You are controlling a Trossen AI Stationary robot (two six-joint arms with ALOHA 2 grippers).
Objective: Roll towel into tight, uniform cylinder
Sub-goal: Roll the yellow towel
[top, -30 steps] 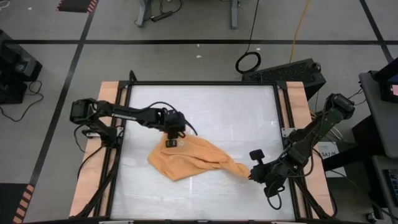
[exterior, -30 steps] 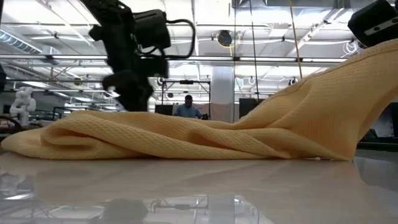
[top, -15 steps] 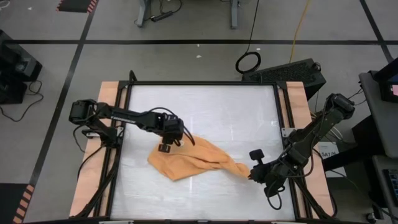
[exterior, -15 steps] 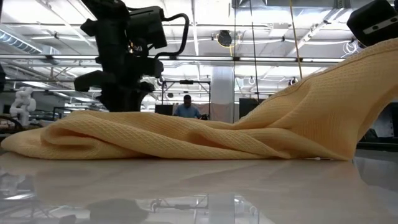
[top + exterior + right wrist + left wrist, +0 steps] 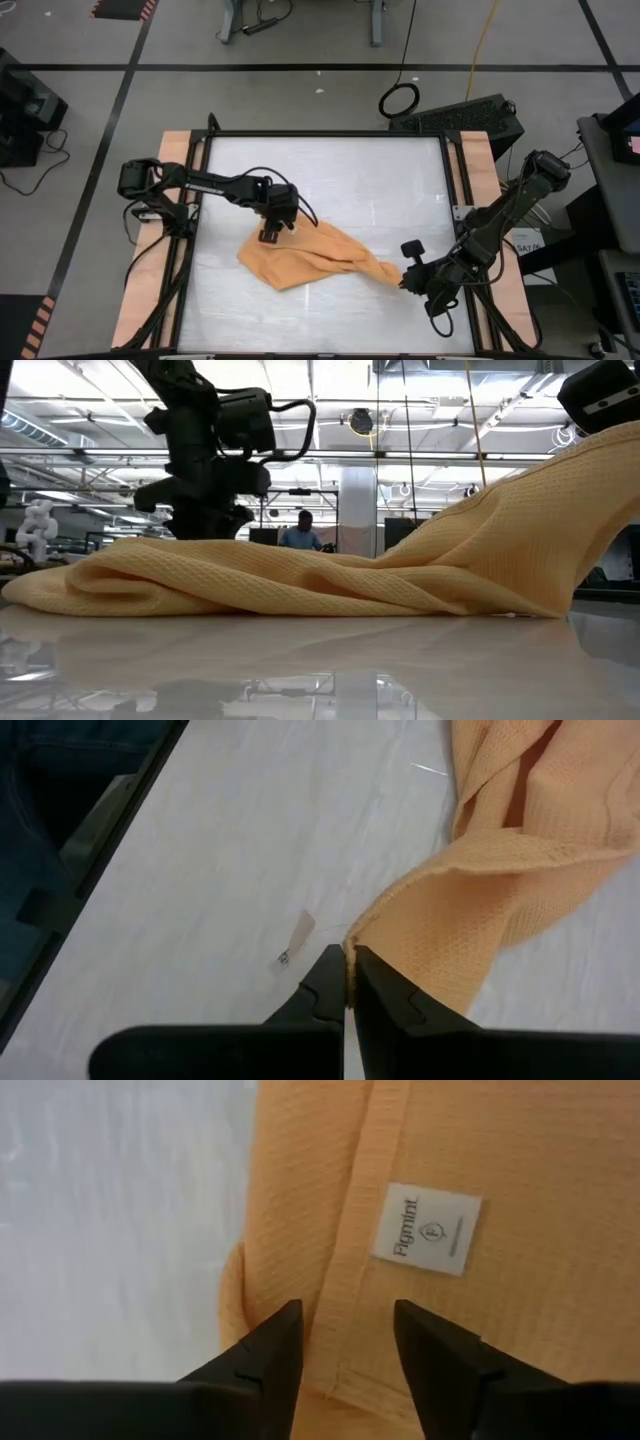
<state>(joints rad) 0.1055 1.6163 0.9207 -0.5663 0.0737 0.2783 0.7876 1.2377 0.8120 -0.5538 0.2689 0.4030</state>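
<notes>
A glossy white tabletop [image 5: 330,180], framed by black rails and pale wooden side boards, carries a crumpled orange-tan waffle-weave cloth towel [image 5: 305,256] lying left of centre and trailing toward the right edge. In the low view the towel [image 5: 300,575] lies in soft folds on the left and rises on the right into a lifted corner. The right gripper [image 5: 404,281], at the table's right edge, is clamped tight on that corner; its wrist view shows the dark fingers [image 5: 322,988] pinched on the hem with the cloth hanging clear of the surface. The left gripper [image 5: 271,236] hangs over the towel's far-left edge, jaws parted a narrow way and holding nothing, the folded hem showing between its fingers [image 5: 270,1350]. Just beyond them lies a small white sewn-on tag [image 5: 427,1230] lettered "Figmint". A person [image 5: 301,532] stands far behind.
</notes>
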